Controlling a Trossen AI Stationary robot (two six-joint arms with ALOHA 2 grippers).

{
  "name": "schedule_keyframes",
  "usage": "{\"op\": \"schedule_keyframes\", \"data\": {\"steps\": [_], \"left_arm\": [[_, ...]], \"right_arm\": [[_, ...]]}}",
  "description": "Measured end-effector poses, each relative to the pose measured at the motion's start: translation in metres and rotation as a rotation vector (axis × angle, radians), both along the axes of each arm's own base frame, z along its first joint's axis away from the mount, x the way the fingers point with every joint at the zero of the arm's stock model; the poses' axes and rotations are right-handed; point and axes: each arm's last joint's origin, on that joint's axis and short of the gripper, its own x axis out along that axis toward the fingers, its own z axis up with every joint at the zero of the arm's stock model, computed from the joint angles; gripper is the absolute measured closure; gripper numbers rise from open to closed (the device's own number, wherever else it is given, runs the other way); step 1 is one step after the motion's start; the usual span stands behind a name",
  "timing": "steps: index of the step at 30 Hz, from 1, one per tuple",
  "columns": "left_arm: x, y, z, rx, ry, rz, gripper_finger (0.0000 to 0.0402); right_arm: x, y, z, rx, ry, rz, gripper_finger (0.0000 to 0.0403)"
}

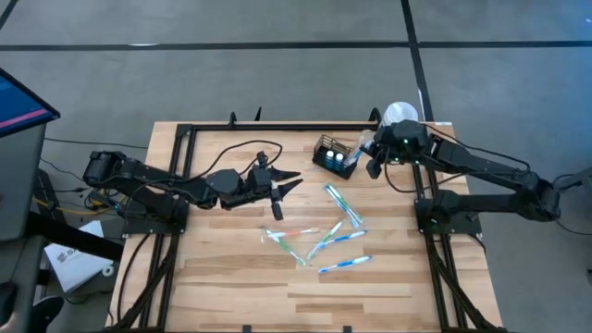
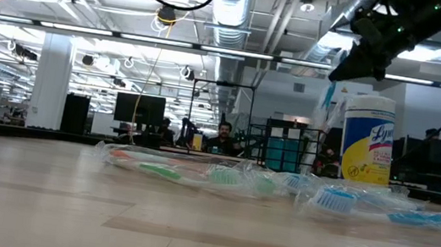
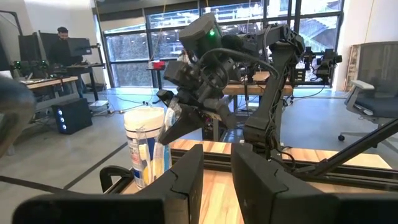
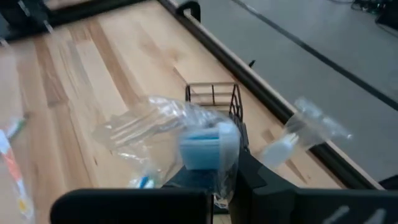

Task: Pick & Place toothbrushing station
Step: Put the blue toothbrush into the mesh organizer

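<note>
- Several wrapped toothbrushes [image 1: 326, 242] lie loose mid-tabletop [image 1: 222, 277], pointing different ways.
- The left gripper [image 1: 277, 188] hovers left of centre, its jaws partly apart and empty; it waits.
- The caddy [image 1: 335, 157], a black wire-mesh box, stands upright near the far edge, open top up, its long side running slightly diagonal to that edge.
- The right gripper [image 1: 375, 157] hangs just beside the caddy's right side, its jaws pinched shut on a wrapped toothbrush [image 4: 202, 146] by the blue head end.
- The step looks like the drop-in: centre the brush over the opening, tip it near vertical, lower before releasing.
- The white canister [image 2: 368, 139] stands to the right of the caddy, a little farther back; steer clear of it.
</note>
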Motion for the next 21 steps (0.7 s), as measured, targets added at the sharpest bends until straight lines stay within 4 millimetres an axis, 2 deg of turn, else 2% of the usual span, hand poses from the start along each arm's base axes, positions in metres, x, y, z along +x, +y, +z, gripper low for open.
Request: {"op": "schedule_keyframes", "data": {"steps": [21], "left_arm": [[0.0,0.0,-0.003,-0.003,0.025,-0.001,0.0325]], "right_arm": [[0.034,-0.019,-0.036,0.067,0.124,0.003,0.0389]]}}
